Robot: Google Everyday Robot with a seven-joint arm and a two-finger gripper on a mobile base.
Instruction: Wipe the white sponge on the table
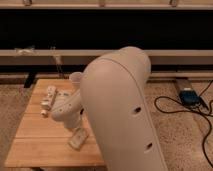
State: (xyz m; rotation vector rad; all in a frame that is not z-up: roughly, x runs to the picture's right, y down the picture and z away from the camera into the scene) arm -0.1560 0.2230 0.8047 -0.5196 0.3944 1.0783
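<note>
The robot's gripper (76,131) presses down on the white sponge (78,138) near the front edge of the wooden table (35,135), its grip impossible to judge; a forward stroke could push the sponge off that edge.

The light wooden worktop (35,135) stands on a speckled floor (185,135). The claw (75,131) hangs low over its middle. The white sponge (78,139) lies flat just beneath the claw; an elongated white lumpy object (49,98) lies beyond, toward the far-left edge.
</note>
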